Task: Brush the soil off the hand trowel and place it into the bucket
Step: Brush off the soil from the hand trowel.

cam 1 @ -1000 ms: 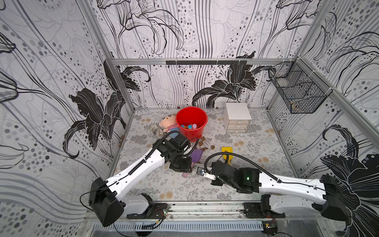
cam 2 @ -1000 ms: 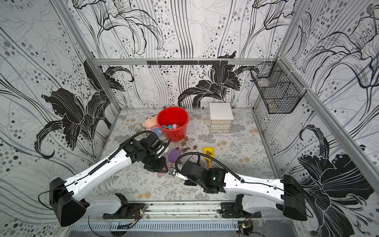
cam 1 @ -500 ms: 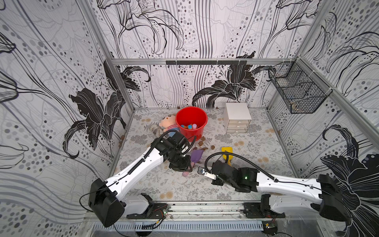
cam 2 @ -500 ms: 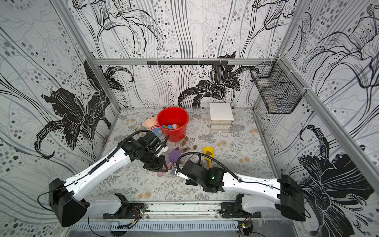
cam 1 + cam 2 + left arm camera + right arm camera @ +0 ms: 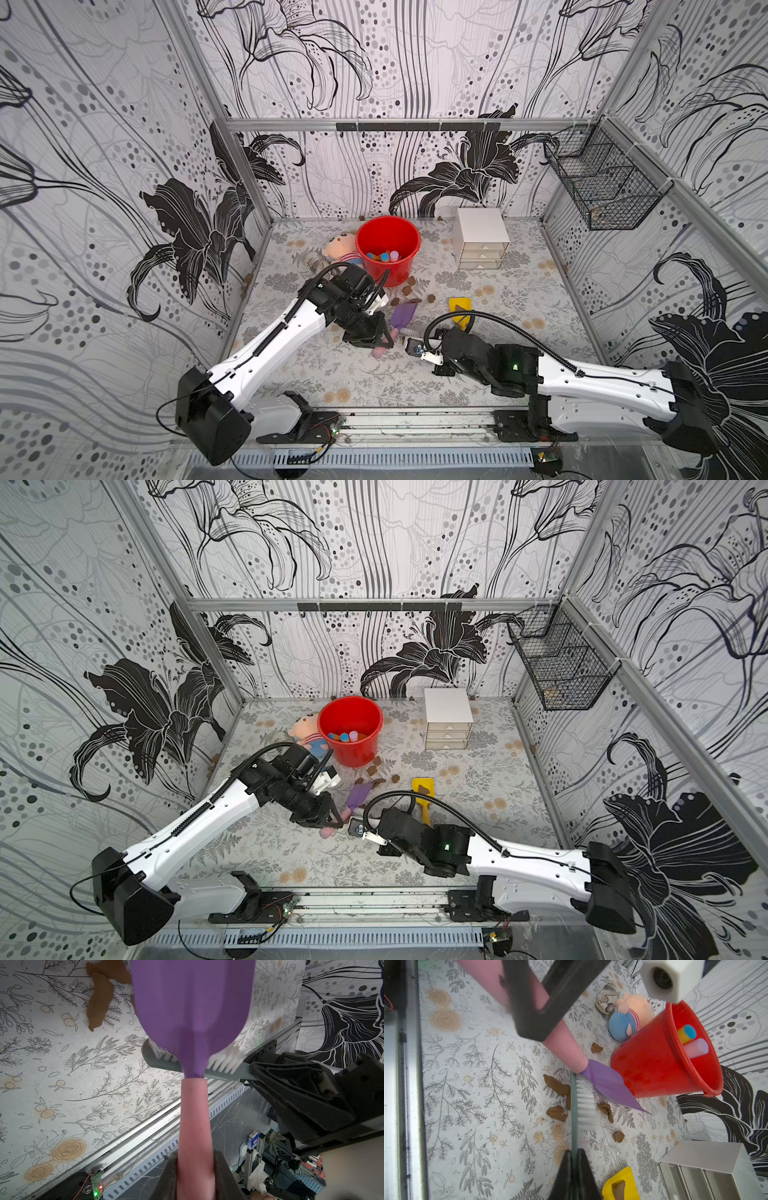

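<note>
The hand trowel (image 5: 402, 316) (image 5: 193, 1001) has a purple blade and a pink handle. My left gripper (image 5: 384, 338) (image 5: 195, 1157) is shut on that handle and holds the trowel well above the floor. My right gripper (image 5: 574, 1155) (image 5: 427, 337) is shut on a grey-green brush (image 5: 584, 1101). The brush's white bristles (image 5: 220, 1062) press against the blade beside its neck. Brown soil (image 5: 556, 1084) (image 5: 411, 280) lies in clumps on the floor under and around the blade. The red bucket (image 5: 386, 270) (image 5: 654, 1057) stands just beyond the blade tip with coloured pieces inside.
A yellow scoop (image 5: 459, 305) with a soil clump on it lies right of the trowel. A plush toy (image 5: 340, 249) leans by the bucket's left side. A white drawer box (image 5: 480, 241) stands at the back right. A wire basket (image 5: 602, 191) hangs on the right wall.
Both arms have shifted only slightly. The brush stays against the trowel by its neck and both grips are unchanged.
</note>
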You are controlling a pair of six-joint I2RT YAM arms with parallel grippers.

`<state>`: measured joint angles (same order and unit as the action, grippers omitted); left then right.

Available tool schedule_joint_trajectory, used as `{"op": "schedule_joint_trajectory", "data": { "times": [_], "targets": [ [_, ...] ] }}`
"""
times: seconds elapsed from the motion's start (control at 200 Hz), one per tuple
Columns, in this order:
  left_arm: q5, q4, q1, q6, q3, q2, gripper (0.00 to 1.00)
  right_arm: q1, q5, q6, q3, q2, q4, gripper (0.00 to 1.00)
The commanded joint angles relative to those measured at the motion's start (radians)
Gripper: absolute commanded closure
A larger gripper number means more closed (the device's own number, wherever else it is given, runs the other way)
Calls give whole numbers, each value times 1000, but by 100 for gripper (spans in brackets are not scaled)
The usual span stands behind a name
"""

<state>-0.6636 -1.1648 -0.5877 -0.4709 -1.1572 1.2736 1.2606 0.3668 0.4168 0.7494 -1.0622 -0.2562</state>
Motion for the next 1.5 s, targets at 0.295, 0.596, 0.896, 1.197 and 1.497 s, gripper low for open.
{"op": "schedule_joint_trajectory", "data": {
  "times": [0.295, 0.596, 0.896, 1.197, 1.497],
  "targets": [
    [-212, -27, 139, 61, 13, -28, 100, -18, 85, 83, -50, -5, 10, 100],
    [-267, -75, 161, 93, 53, -33, 100, -6, -3, 221, -38, -10, 163, 100],
    [-220, -131, 160, 134, 40, -30, 100, -104, 87, 205, -44, -21, 142, 100],
    [-160, -151, 158, 156, 14, -18, 100, -15, -29, 215, -38, -35, 103, 100],
    [-64, -181, 117, 168, 32, -17, 100, -27, 58, 213, -8, -86, 158, 100]
  ]
}}
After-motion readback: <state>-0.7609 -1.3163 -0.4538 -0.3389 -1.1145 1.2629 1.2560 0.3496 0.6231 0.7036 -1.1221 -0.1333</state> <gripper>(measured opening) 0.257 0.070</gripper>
